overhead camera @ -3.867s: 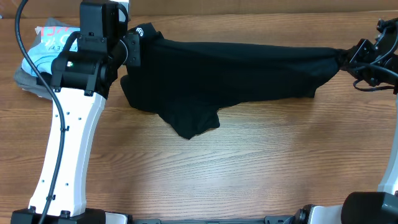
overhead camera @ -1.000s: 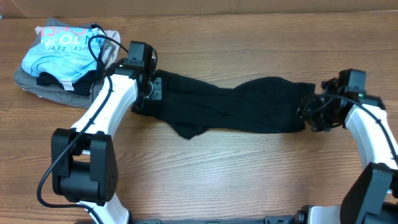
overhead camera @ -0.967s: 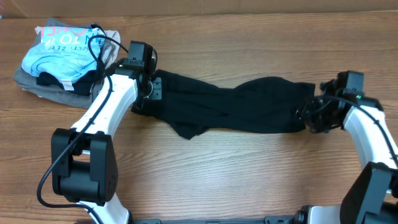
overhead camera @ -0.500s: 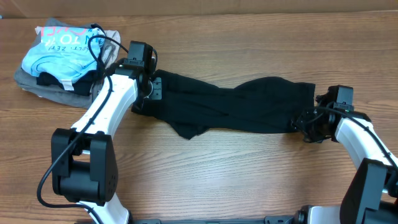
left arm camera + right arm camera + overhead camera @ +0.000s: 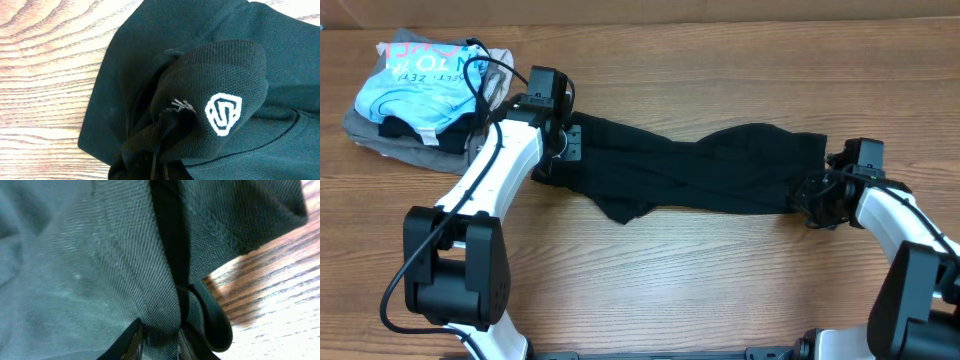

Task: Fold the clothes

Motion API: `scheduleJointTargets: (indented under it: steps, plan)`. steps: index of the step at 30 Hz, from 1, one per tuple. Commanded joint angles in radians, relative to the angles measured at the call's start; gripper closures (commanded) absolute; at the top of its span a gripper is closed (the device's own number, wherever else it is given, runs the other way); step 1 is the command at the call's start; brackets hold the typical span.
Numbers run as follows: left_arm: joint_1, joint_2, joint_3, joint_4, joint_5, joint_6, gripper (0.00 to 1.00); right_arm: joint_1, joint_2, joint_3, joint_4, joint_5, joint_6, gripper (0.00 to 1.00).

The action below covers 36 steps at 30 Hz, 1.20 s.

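Black mesh-knit clothes (image 5: 700, 172), long rumpled band

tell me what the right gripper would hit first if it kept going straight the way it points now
The black shirt: the right gripper points into the end of the shirt nearest it, and the wrist view shows cloth directly ahead of it, likely touching, though depth is unclear.

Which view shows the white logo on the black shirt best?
Left wrist: the logo is large and sharp on a bunched fold of the shirt. Overhead shows the whole shirt, but no logo can be made out near the left gripper. Right wrist shows only close-up fabric.
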Motion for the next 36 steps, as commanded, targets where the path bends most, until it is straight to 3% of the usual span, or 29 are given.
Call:
scheduleJointTargets:
  steps: [1, 4, 7, 11, 24, 30, 36]
  plan:
    - [-0.004, 0.01, -0.01, 0.001, -0.017, -0.019, 0.96, 0.004, 0.013, -0.007, 0.009, -0.006, 0.001, 0.75]
    - [-0.003, 0.01, -0.01, 0.002, -0.018, -0.022, 0.96, 0.004, 0.013, -0.007, 0.01, -0.008, 0.001, 0.76]
    - [-0.003, 0.01, -0.009, 0.009, -0.022, -0.021, 0.96, 0.004, 0.013, -0.003, 0.013, -0.043, 0.002, 0.96]
    - [0.005, -0.005, 0.051, -0.027, -0.035, -0.008, 0.96, -0.011, -0.009, 0.061, 0.0, -0.156, 0.002, 0.96]
    - [0.008, -0.143, 0.692, -0.412, -0.039, 0.124, 0.96, -0.154, -0.157, 0.783, -0.448, -0.2, -0.056, 0.96]
    - [0.006, -0.235, 0.879, -0.438, -0.027, 0.149, 0.96, -0.222, -0.172, 1.083, -0.601, -0.204, -0.075, 0.96]
    - [0.006, -0.363, 0.945, -0.438, -0.027, 0.155, 0.96, -0.362, -0.191, 1.322, -0.731, -0.323, -0.087, 0.96]
